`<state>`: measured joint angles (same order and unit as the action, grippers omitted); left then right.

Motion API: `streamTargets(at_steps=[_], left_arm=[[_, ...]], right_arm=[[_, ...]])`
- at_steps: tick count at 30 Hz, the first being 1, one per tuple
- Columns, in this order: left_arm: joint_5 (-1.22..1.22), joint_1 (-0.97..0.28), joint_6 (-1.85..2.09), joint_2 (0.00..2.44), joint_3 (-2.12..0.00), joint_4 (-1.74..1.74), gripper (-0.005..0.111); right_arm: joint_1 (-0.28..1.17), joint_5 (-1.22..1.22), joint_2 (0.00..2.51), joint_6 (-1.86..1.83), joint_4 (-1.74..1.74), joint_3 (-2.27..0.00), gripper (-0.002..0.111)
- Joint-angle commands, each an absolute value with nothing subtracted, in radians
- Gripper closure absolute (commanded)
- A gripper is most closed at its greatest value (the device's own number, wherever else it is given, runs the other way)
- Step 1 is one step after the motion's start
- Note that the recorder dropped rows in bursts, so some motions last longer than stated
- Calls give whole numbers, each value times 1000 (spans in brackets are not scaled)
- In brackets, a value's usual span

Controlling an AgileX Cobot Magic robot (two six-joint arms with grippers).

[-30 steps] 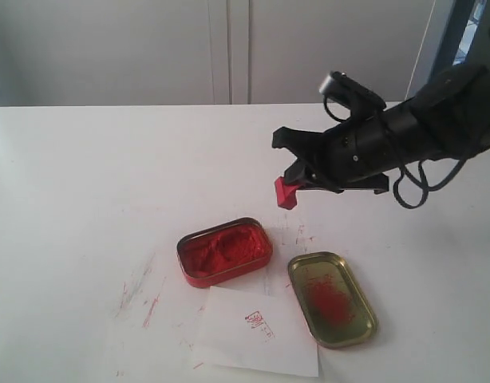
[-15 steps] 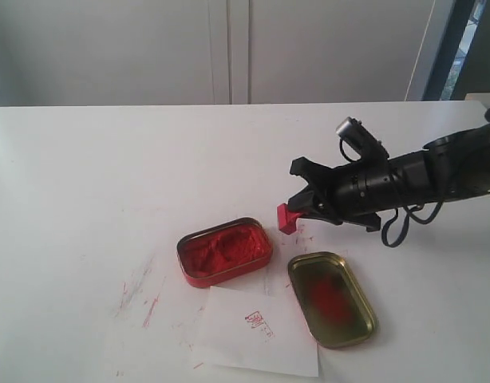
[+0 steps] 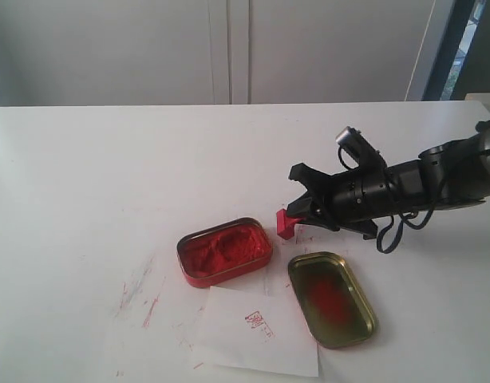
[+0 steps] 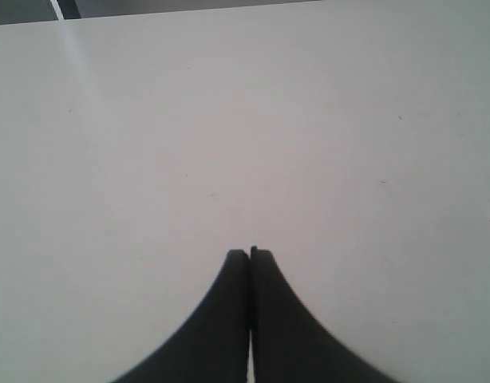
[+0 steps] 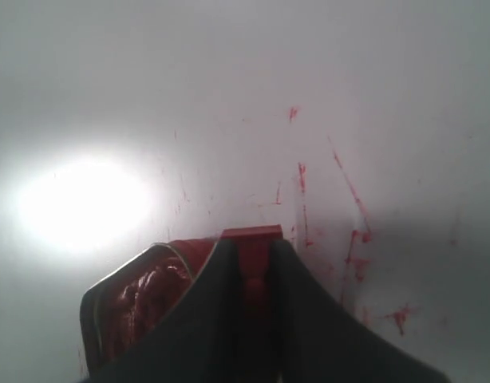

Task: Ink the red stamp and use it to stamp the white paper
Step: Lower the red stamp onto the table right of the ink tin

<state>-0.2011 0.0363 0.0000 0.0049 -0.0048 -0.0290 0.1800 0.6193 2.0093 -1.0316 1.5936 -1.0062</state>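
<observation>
The red stamp (image 3: 286, 223) is held by its handle in my right gripper (image 3: 297, 215), low over the table just right of the red ink tin (image 3: 224, 251). In the right wrist view the stamp (image 5: 251, 236) shows between the two black fingers, with the ink tin (image 5: 137, 299) beside it. The white paper (image 3: 257, 331), bearing a small red imprint (image 3: 259, 322), lies in front of the tin at the table's near edge. My left gripper (image 4: 249, 254) is shut with nothing in it over bare tabletop and does not show in the exterior view.
The tin's gold lid (image 3: 331, 299), smeared red inside, lies open to the right of the paper. Red smears (image 3: 141, 295) mark the white table (image 3: 109, 175) left of the tin and around the stamp (image 5: 349, 215).
My right arm has come down, lowering the red stamp from above the table to just beside the ink tin's far right corner.
</observation>
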Motion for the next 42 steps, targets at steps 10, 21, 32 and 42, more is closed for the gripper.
streamTargets(at_steps=[10, 21, 32, 42], left_arm=[[-202, 38, 0, 0, 0, -30, 107], [-202, 38, 0, 0, 0, -30, 107], [-202, 38, 0, 0, 0, -30, 107], [-202, 38, 0, 0, 0, -30, 107]], right_arm=[[169, 616, 2008, -1023, 1600, -1003, 108], [169, 605, 2008, -1018, 1600, -1003, 95], [169, 605, 2008, -1012, 1598, -1003, 81], [169, 587, 2008, -986, 1594, -1003, 70]])
